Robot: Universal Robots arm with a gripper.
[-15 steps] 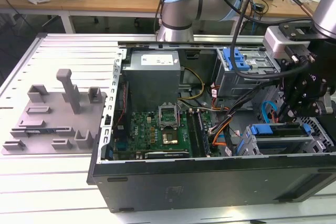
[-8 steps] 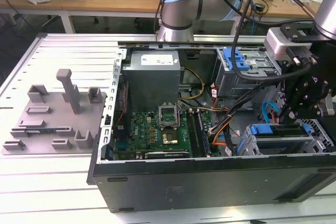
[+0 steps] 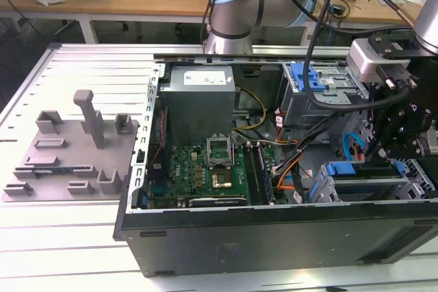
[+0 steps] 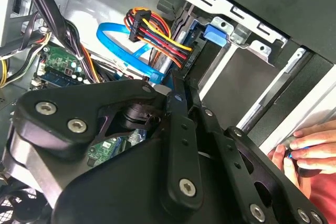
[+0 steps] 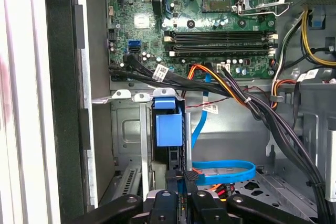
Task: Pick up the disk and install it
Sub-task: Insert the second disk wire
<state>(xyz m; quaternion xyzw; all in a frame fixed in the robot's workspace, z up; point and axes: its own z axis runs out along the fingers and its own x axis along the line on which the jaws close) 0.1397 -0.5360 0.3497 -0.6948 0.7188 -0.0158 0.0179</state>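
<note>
Disk (image 5: 169, 135) stands in its blue carrier in the drive cage (image 5: 126, 129), our pincer (image 5: 181, 195) seems clenched on its edge, and nearby cables (image 5: 231, 90) could snag and tilt it.

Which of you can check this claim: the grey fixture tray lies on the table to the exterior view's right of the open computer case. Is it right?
No. The exterior view shows the grey fixture tray on the table to the exterior view's left of the open computer case.
</note>
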